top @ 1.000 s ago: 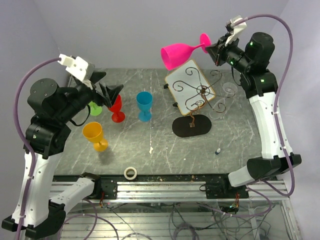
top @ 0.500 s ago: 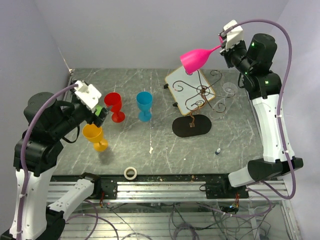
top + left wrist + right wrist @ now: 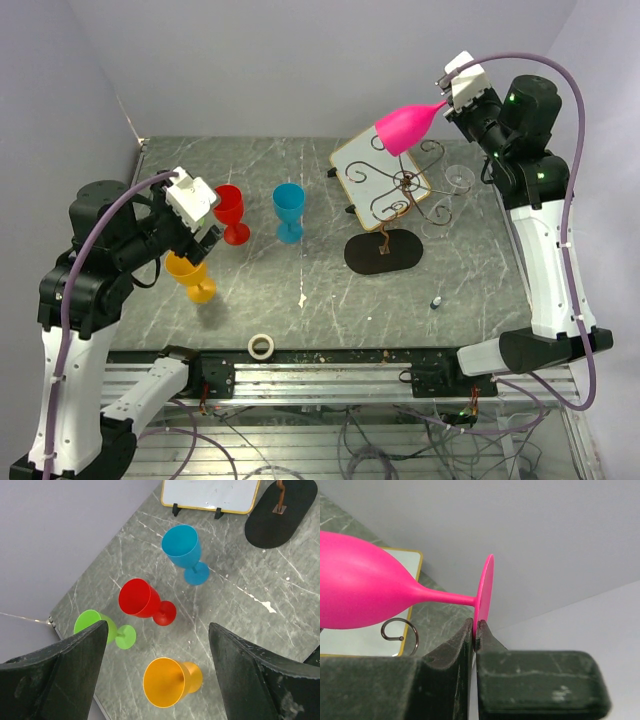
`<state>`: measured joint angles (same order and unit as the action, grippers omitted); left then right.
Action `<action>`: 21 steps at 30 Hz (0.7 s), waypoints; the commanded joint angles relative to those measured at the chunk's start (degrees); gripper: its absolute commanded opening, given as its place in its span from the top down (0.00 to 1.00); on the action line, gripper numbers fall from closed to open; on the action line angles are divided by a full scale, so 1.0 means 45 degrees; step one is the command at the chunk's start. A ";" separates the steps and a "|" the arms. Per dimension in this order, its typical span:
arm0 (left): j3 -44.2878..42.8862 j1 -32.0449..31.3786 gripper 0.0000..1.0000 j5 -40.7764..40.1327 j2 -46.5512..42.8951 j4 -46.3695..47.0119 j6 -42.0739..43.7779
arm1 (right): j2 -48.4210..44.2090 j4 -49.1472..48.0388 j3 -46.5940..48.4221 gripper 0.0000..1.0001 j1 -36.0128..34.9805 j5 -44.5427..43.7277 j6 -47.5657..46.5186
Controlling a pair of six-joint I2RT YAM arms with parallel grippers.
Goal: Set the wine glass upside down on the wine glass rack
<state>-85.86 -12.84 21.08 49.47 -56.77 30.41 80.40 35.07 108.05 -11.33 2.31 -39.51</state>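
At the upper right of the overhead view, the right gripper (image 3: pixel 447 103) holds the pink wine glass (image 3: pixel 405 127) in the air, its jaws pinched shut on the edge of the glass's round foot – the right wrist view shows the foot's thin disc clamped edge-on between the two fingers (image 3: pixel 460 647). Over the last second the glass has travelled from upper centre of the frame toward the right and swung round: a second ago the bowl lay nearly level with its mouth facing left, and now it slopes down to the lower left, foot uppermost, with the bowl hanging over the top edge of the white board (image 3: pixel 362 168) and just above the curled arms of the wire rack (image 3: pixel 405 185). It touches neither; the rack's black oval base (image 3: pixel 384 250) sits lower in the frame, well apart from the glass. I judge the turn-over part-done – the bowl must still tip further mouth-down and the foot be slid into one of the curls. On the left, the left gripper (image 3: pixel 200 235) has drawn down and in from beside the red glass (image 3: pixel 230 205) and now hangs over the orange glass (image 3: pixel 188 270), jaws spread wide and empty, with the blue glass (image 3: pixel 289 205) and green glass (image 3: pixel 97 627) standing nearby.
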 commanded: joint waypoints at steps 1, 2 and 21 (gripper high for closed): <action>-0.0099 0.0250 0.08 0.0562 0.0031 -0.0524 0.0479 | -0.0174 -0.0176 -0.0040 1.00 -0.0030 -0.0601 -0.0186; -0.0084 0.0272 0.07 0.0610 0.0067 -0.0618 0.0528 | -0.0172 -0.0237 -0.0087 1.00 -0.0039 -0.0704 -0.0193; 0.0486 0.1088 0.07 0.1584 0.0705 -0.0336 -0.0283 | -0.0060 -0.0794 -0.1095 1.00 -0.0968 -0.2185 -0.3078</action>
<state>-83.31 -8.95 25.89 51.92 -59.31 30.72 80.40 33.30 103.98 -14.04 -5.41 -48.75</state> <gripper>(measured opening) 0.933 0.024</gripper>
